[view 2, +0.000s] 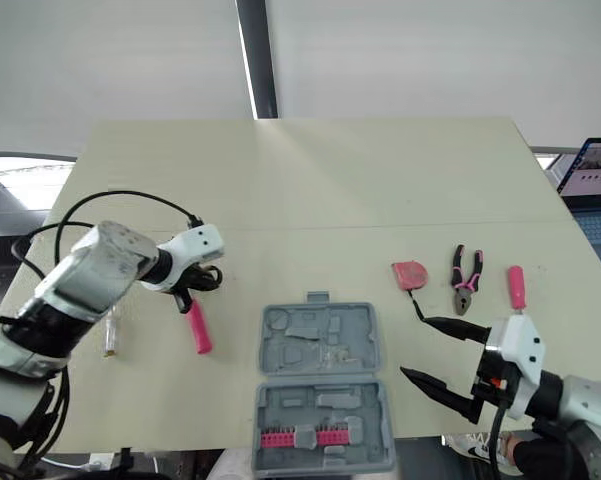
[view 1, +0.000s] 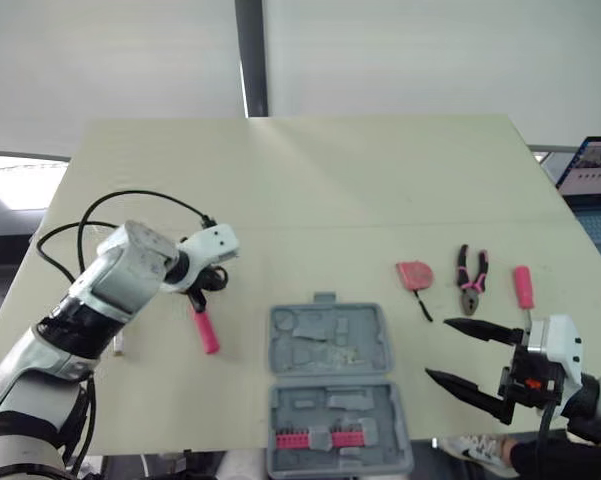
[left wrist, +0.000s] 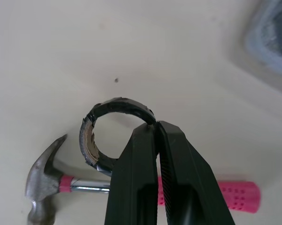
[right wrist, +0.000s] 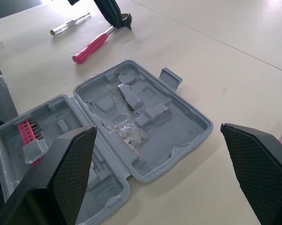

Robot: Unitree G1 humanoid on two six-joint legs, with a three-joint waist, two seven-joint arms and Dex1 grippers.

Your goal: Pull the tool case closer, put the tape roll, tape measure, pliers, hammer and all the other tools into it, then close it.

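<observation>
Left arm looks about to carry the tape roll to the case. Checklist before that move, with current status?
1. The tool case is open: ok, lid flat on the table.
2. The left gripper holds the tape roll: ok, fingers shut on its rim.
3. Roll off the table: ok, held above it.
4. The right gripper is clear of the case: ok, open, to its right.
5. Other tools packed: not ok; hammer, pliers, tape measure lie outside.

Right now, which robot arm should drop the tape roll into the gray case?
Left. The left gripper is shut on the tape roll, just beside the open tool case. The right gripper is open and empty on the case's other side, nearer the pliers.
</observation>
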